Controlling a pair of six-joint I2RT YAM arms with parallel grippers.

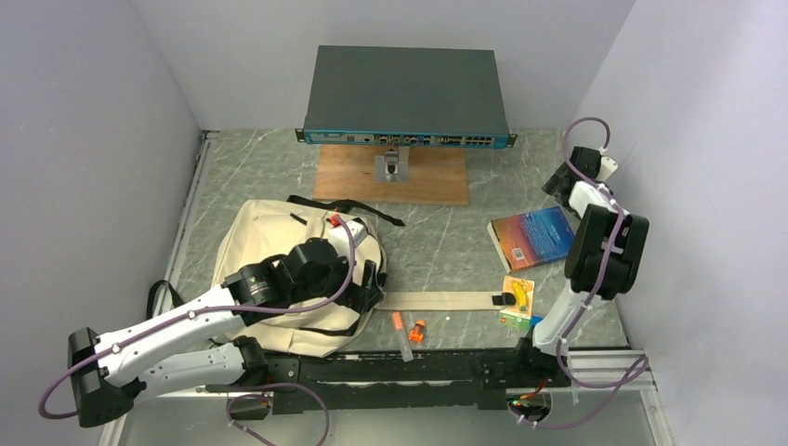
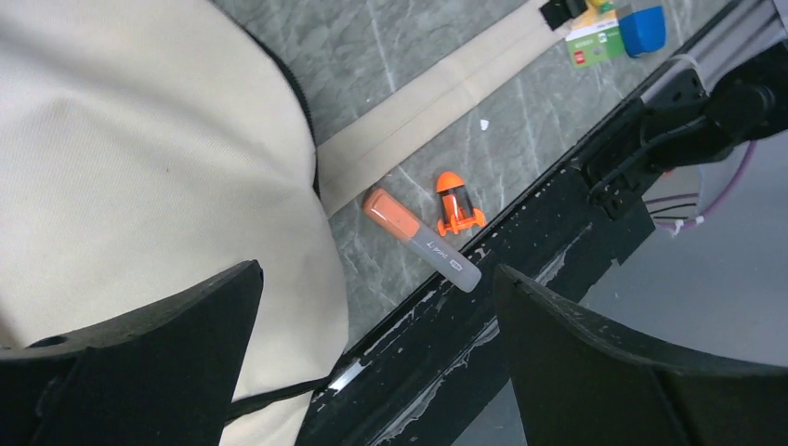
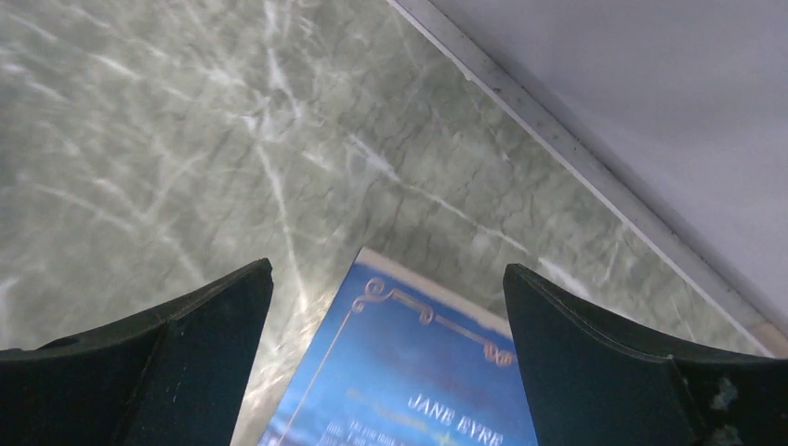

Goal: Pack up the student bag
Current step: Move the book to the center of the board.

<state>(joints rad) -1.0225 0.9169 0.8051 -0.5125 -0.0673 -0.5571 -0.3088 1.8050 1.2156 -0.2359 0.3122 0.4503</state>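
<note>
Student bag lies flat on the left of the table under the left gripper, whose jaws are wide open and empty, while the right gripper hangs open over the blue book, probably to grab it.

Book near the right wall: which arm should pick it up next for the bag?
Right, I'd judge. The right arm has its jaws open just past the book, and the cover shows between them in its wrist view. The left arm sits over the bag, well away from the book.

Student bag partly beneath left arm
</note>
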